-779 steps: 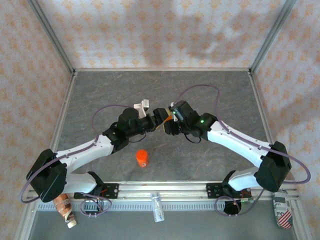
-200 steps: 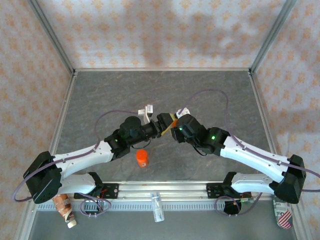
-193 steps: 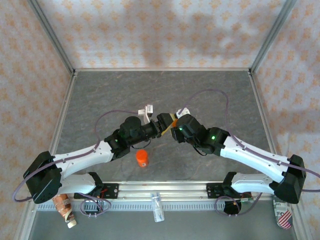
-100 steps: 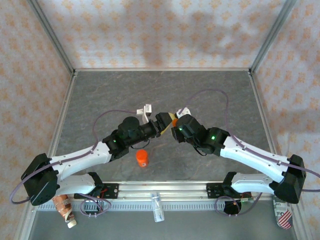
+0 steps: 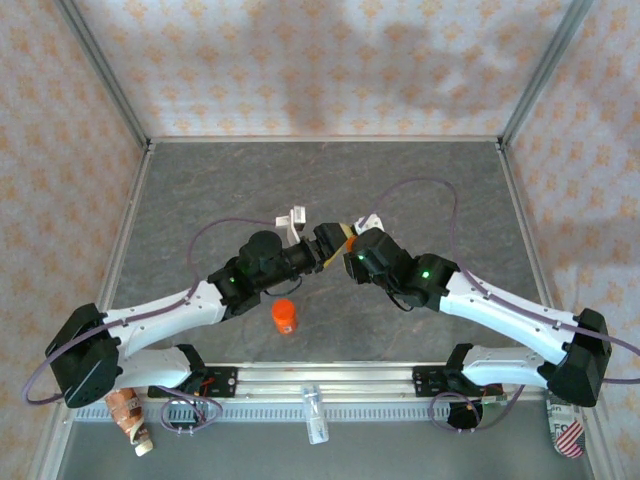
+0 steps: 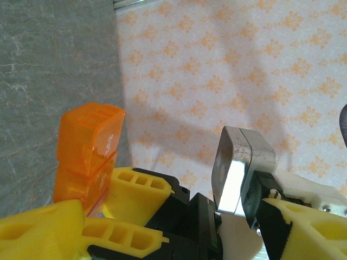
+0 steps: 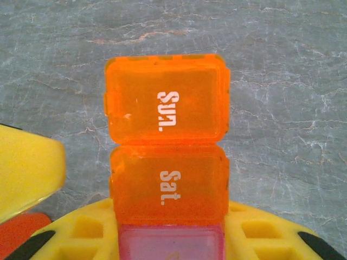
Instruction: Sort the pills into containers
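Looking through the right wrist camera at the containers (image 7: 167, 162): a little see-through plastic box with rounded corners. Reading "Sun." and "Sat." in white on two shiny orange lids. Seeing just the top of a pink part below, with the rest cut off at the bottom edge. Gripping the box low down in the right pincer (image 7: 169, 241), with ribbed yellow fingers pressing on both sides and the grey, stone-looking table (image 7: 282, 65) behind.

Looking through the left wrist camera: seeing the orange box sticking up, with its bottom hiding behind yellow fingers. Holding the left pincer (image 6: 173, 227) wide open with nothing in it. Not being able to tell about any touching between box and finger.

Looking down from the top: finding both pincers meeting nose to nose over the middle of the table. Making out the box as a tiny orange speck between them. Spotting a round orange bottle (image 5: 284, 316) standing nearby.
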### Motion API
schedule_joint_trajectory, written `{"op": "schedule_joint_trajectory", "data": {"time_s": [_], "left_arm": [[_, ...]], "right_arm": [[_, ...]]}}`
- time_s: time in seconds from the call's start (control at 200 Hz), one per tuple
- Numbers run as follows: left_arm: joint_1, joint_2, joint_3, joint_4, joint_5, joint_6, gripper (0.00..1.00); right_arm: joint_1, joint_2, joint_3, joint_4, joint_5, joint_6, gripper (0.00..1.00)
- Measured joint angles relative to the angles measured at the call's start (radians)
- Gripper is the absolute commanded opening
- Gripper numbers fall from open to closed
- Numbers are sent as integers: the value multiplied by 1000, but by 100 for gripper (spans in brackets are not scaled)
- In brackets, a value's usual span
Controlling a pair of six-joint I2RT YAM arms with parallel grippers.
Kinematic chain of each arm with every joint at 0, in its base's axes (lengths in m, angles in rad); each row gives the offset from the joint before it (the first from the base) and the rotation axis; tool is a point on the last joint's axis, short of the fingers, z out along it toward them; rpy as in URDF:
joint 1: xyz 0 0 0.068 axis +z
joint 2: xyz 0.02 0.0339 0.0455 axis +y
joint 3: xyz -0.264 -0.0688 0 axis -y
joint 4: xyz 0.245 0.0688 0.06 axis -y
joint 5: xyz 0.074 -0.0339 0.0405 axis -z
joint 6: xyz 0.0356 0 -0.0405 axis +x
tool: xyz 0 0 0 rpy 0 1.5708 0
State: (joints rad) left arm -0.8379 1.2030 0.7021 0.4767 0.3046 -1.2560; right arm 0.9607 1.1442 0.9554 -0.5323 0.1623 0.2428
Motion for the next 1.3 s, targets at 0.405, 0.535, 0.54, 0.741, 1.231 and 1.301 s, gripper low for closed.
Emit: {"op": "schedule_joint_trajectory", "data": {"time_s": [0.405, 0.535, 0.54, 0.741, 1.231, 1.301], "left_arm": [[0, 26, 19, 2, 0, 0, 84], [0, 27, 23, -7, 0, 7, 84], [0, 27, 23, -8, 0, 7, 84], [0, 31, 27, -10, 0, 23, 86], [-7, -77, 19, 116, -37, 85, 88], [-7, -96, 3, 76, -42, 96, 87]], "right_arm": [[-2, -1, -23, 25, 27, 24, 19], [-2, -1, -35, 45, 32, 27, 19], [-2, -1, -35, 45, 32, 27, 19], [-3, -1, -51, 63, 36, 35, 19], [-108, -52, -121, 31, -126, 25, 19], [-132, -72, -108, 8, -183, 18, 19]]}}
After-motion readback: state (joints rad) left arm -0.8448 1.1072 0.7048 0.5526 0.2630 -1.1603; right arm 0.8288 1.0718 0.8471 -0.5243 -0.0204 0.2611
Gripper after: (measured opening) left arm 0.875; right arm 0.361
